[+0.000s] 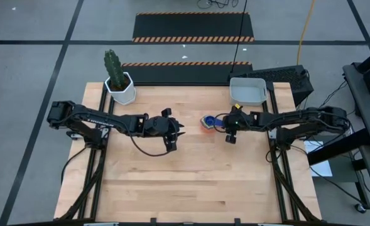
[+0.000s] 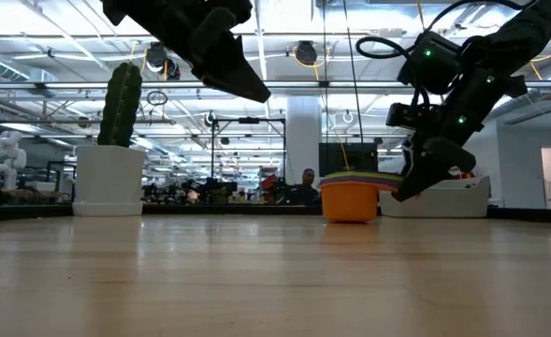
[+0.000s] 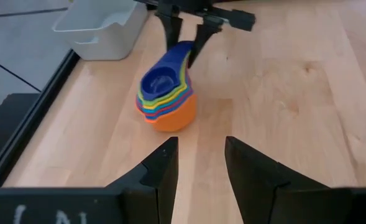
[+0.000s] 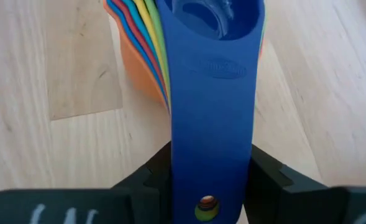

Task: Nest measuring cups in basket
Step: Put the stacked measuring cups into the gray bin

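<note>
The measuring cups stand nested in one stack on the table. The orange cup is outermost and rests on its bottom, and the dark blue cup is on top. Their handles point toward the table's right. My right gripper is at the handles' free end, part open around them. My left gripper hangs open above the table, left of the stack, and touches nothing. The basket stands at the far right. My right gripper straddles the stacked handles near their free end, one finger on each long edge of the dark blue handle. The fingers slant down from the table's right and lie along the handle. The stack stands upright on the table.
A white pot with a cactus stands at the far left corner. The basket is a little beyond the stack, toward the far edge. Bare wood lies between the stack and the table's near edge.
</note>
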`<control>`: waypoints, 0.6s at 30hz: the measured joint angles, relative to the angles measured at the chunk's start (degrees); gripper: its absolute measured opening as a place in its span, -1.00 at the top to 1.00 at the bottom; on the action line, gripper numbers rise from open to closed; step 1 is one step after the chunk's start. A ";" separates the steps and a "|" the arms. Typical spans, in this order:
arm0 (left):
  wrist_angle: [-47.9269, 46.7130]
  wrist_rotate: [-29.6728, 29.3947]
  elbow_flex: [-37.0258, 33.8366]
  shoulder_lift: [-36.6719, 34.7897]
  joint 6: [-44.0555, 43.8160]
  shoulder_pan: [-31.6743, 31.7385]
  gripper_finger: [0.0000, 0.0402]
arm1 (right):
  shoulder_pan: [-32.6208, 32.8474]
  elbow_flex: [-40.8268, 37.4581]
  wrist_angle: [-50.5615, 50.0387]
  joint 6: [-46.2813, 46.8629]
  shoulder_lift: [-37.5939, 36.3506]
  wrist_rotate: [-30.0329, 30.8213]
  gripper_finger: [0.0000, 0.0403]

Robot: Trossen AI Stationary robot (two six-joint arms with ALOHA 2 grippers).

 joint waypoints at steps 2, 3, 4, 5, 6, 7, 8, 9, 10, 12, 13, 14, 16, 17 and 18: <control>0.56 0.00 0.00 0.00 0.02 0.63 0.32 | -0.43 -0.02 -0.21 -0.26 -0.70 -0.05 0.42; 0.65 0.00 0.02 0.00 0.02 0.92 0.32 | -0.81 -0.02 -0.45 -0.27 -1.18 -0.07 0.42; 0.65 0.00 0.02 0.00 0.02 1.16 0.32 | -1.28 -0.03 -0.98 -0.48 -1.82 -0.02 0.42; 0.65 0.01 0.02 0.00 -0.01 1.35 0.32 | -1.78 -0.04 -1.48 -0.80 -2.54 -0.02 0.42; 0.62 0.49 0.02 0.00 -0.06 1.57 0.32 | -2.38 -0.04 -1.85 -1.24 -3.31 -0.02 0.41; 0.62 1.30 0.02 0.00 -0.08 1.76 0.32 | -3.03 -0.04 -2.27 -1.61 -4.13 0.00 0.41; 0.63 1.97 0.02 0.00 -0.13 1.89 0.32 | -3.77 -0.04 -2.68 -2.10 -4.97 0.02 0.42; 0.67 2.54 0.02 0.00 -0.21 1.99 0.32 | -4.59 -0.04 -3.22 -2.55 -5.88 0.06 0.43; 0.64 2.62 0.02 0.00 -0.27 1.99 0.32 | -5.47 -0.04 -3.74 -3.02 -6.82 0.22 0.45; 0.60 2.80 0.02 0.00 -0.28 1.99 0.32 | -7.18 -0.04 -4.46 -3.75 -8.65 0.40 0.51; 0.56 2.80 0.02 0.00 -0.28 1.99 0.32 | -8.00 -0.04 -5.06 -4.28 -9.52 0.39 0.55; 0.54 2.81 0.02 0.00 -0.30 1.97 0.32 | -8.75 -0.04 -5.44 -4.71 -10.35 0.39 0.59; 0.44 2.83 0.02 0.00 -0.29 1.92 0.32 | -10.22 -0.04 -6.85 -5.42 -11.67 0.39 0.71; 0.43 2.82 0.02 0.00 -0.25 1.94 0.32 | -10.84 -0.04 -7.53 -5.79 -12.18 0.20 0.78; 0.37 2.82 0.02 0.00 -0.24 1.94 0.32 | -11.28 -0.04 -8.16 -6.11 -12.55 0.22 0.86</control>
